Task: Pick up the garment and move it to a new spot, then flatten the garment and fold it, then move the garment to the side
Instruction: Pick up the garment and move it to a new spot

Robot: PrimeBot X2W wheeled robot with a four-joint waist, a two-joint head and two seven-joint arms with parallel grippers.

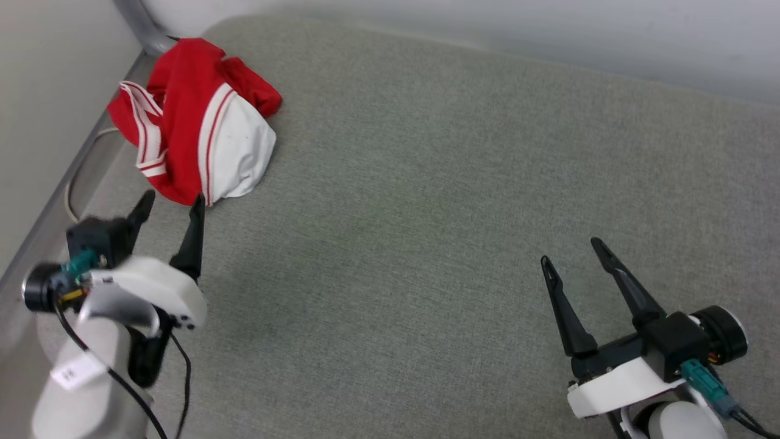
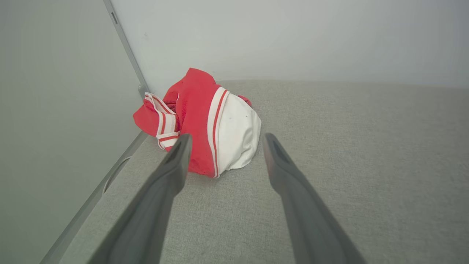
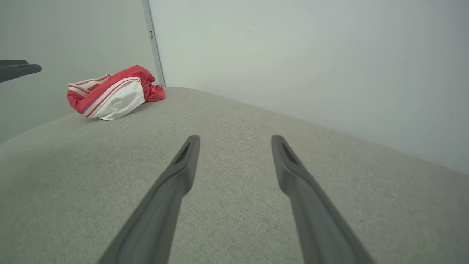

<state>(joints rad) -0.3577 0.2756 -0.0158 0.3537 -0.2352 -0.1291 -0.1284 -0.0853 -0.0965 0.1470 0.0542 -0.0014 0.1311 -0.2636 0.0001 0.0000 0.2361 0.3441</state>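
The garment (image 1: pixel 195 119) lies crumpled in a red and white heap at the far left corner of the grey padded surface (image 1: pixel 426 213); its lettering is hidden. My left gripper (image 1: pixel 173 201) stands open just in front of the heap, fingertips close to its near edge, with nothing between them. The left wrist view has the garment (image 2: pixel 205 124) straight ahead between the spread fingers (image 2: pixel 176 161). My right gripper (image 1: pixel 570 251) is open over bare surface at the lower right, far from the shirt. The right wrist view has the garment (image 3: pixel 113 93) at the upper left.
Pale walls (image 2: pixel 55 110) meet in a corner behind the garment, with a grey metal post (image 2: pixel 126 47) along the join. A thin cable loop (image 1: pixel 73 183) lies in the gap at the surface's left edge. The left gripper's finger (image 3: pixel 18 69) pokes into the right wrist view.
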